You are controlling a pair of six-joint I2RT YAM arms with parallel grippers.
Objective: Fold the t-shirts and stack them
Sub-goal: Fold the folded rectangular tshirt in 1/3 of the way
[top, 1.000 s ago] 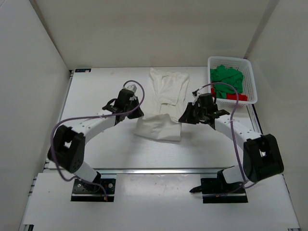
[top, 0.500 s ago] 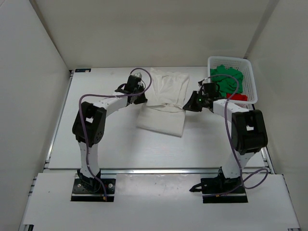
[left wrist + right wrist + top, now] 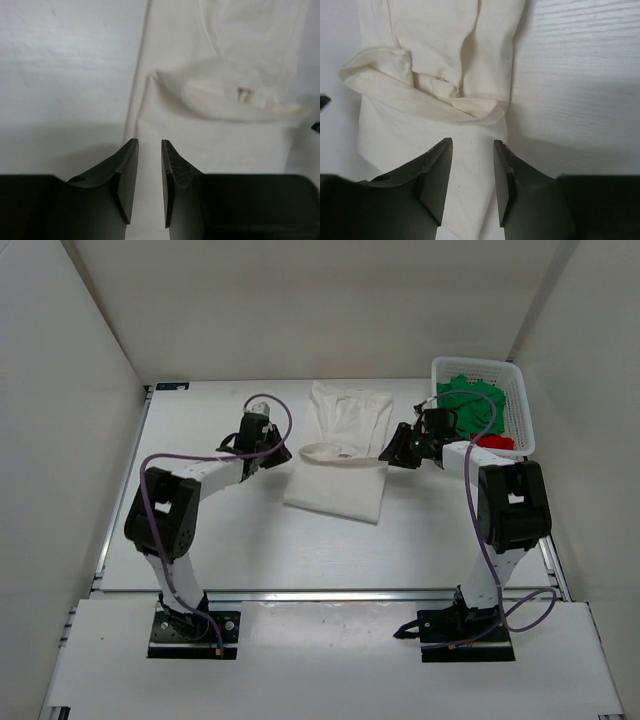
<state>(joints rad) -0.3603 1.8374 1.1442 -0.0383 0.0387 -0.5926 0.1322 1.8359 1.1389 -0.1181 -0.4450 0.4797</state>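
The white t-shirt [image 3: 338, 465] lies in the middle of the table, its near part folded up over itself into a rolled edge [image 3: 425, 100]. My left gripper [image 3: 278, 454] sits at the shirt's left edge and my right gripper [image 3: 390, 455] at its right edge. In the left wrist view the left gripper [image 3: 149, 143] stands slightly open over the cloth [image 3: 220, 95], with nothing between its fingers. The right gripper [image 3: 472, 142] is open above the folded layer, also holding nothing. A green t-shirt [image 3: 470, 400] and a red t-shirt [image 3: 492, 443] lie in the basket.
The white lattice basket [image 3: 521, 390] stands at the back right, just beyond the right arm. White walls close in the table [image 3: 200, 530] on the left, back and right. Both arms reach forward from their bases at the near edge.
Both grippers carried the shirt's near part up and over, then opened and let it go. The folded edge now rests on the shirt. The left gripper has drawn back a little to the left.
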